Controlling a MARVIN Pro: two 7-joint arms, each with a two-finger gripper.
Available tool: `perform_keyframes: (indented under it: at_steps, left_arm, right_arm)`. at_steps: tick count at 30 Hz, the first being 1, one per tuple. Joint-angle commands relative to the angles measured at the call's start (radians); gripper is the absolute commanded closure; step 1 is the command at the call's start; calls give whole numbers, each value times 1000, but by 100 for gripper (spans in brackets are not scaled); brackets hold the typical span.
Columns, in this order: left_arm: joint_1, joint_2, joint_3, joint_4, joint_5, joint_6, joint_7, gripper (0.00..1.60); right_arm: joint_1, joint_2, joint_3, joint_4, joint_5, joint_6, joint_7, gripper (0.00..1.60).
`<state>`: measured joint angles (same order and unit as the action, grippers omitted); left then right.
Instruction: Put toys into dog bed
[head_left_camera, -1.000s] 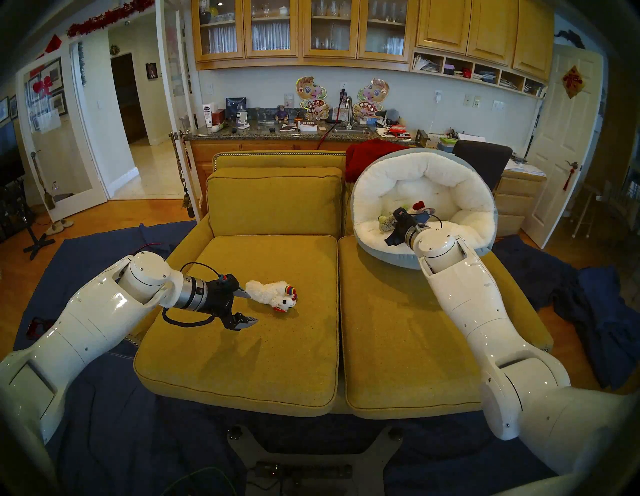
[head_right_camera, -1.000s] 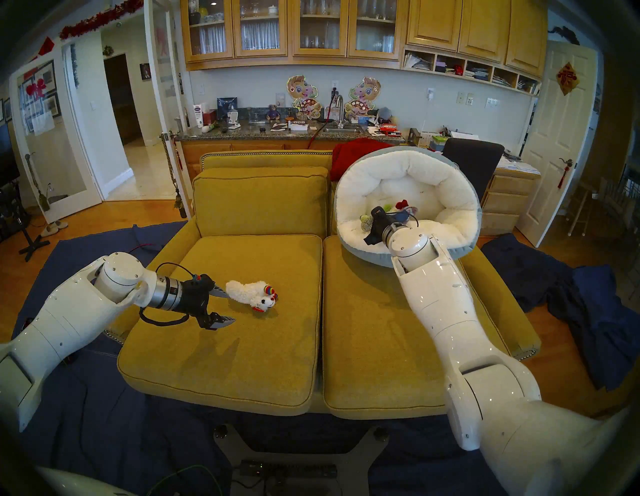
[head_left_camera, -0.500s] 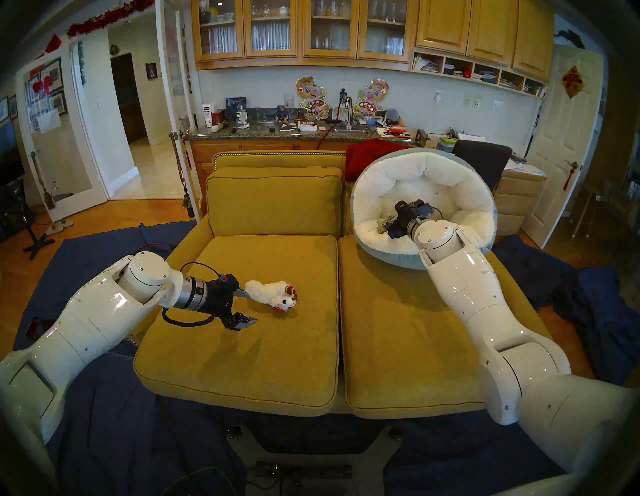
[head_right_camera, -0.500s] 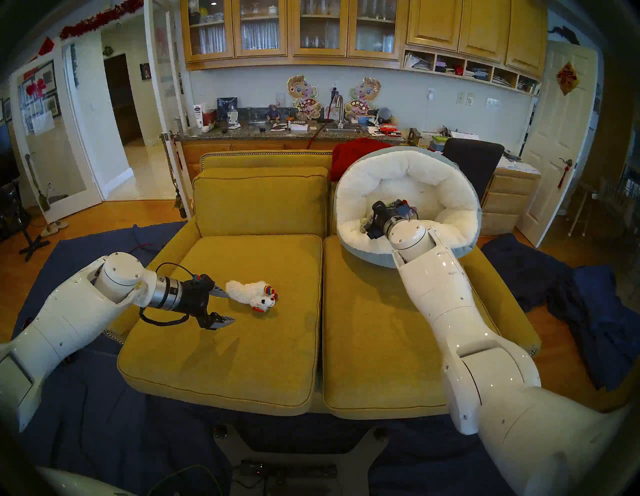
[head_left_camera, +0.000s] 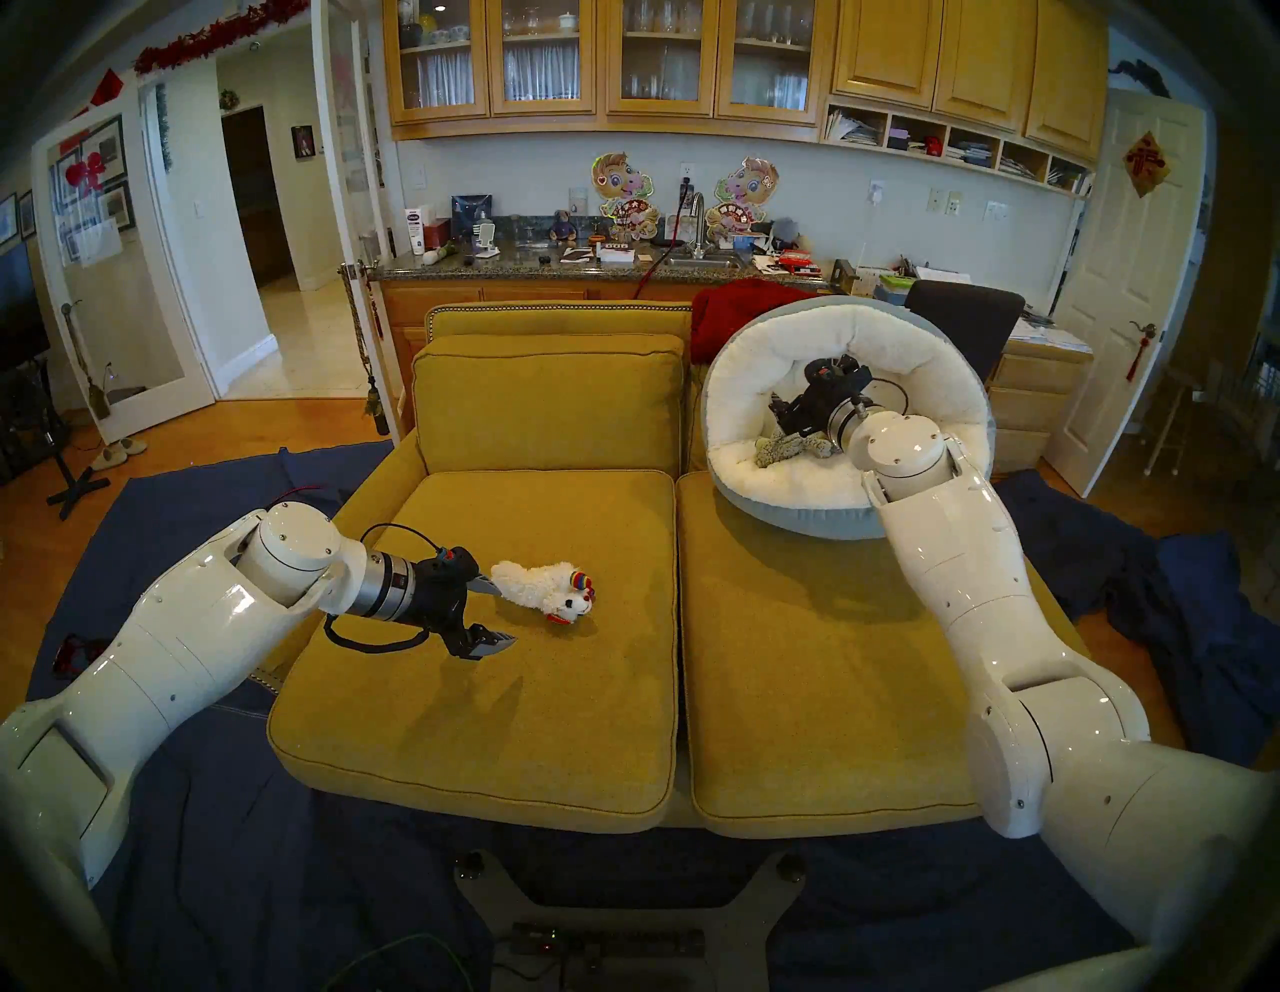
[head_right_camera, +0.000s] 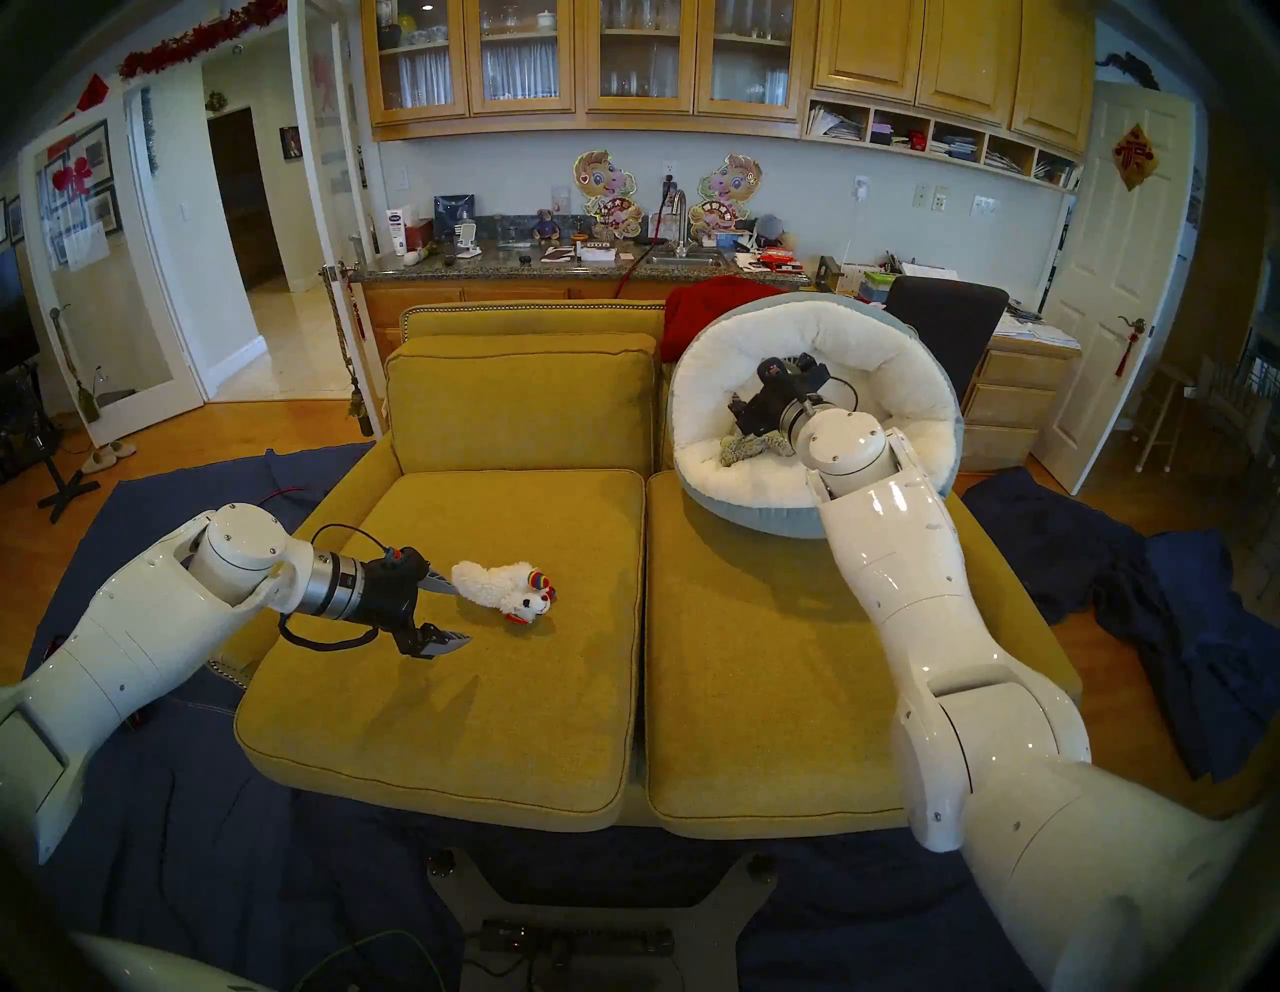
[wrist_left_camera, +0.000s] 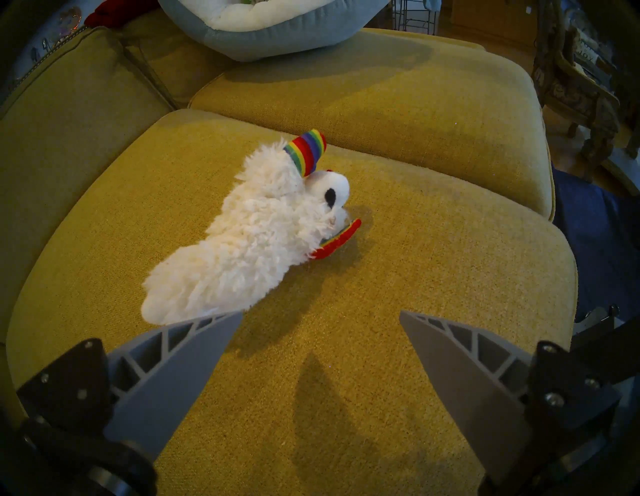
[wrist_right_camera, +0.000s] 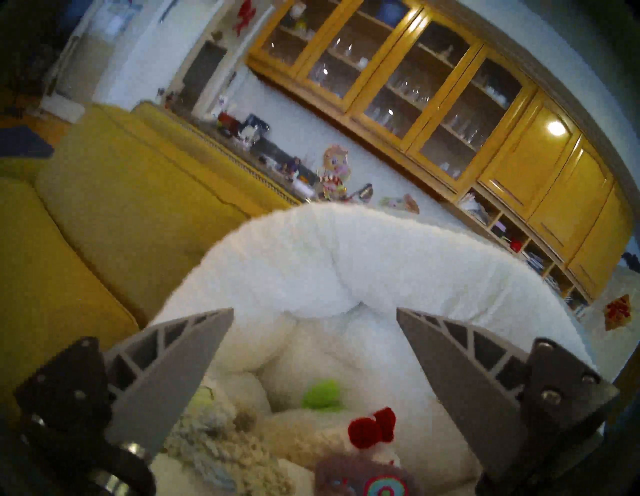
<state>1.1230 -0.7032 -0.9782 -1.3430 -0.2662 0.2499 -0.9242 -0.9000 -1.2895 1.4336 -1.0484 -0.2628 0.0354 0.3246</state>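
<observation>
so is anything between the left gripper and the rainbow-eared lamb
Nothing visible. The left gripper is open, with bare sofa cushion between it and the lamb; one finger overlaps the lamb's tail end in the wrist view.

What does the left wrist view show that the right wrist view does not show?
Only the left wrist view shows the rainbow-eared lamb lying on the sofa cushion, ahead of the open left gripper. Only the right wrist view shows toys inside the bed: lime-green cactus, shaggy beige animal, purple animal, below the open right gripper. Both show the dog bed.
</observation>
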Motion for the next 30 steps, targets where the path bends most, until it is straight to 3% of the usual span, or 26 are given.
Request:
perform_keyframes:
  at_steps: [1, 30]
  left_arm:
    - [-31, 0, -19, -12, -3, -3, 2, 0]
    - [-24, 1, -16, -11, -2, -4, 6, 0]
  right_arm:
    - [-95, 31, 45, -113, 75, -26, 73, 0]
    - [-532, 100, 83, -426, 310, -13, 521, 0]
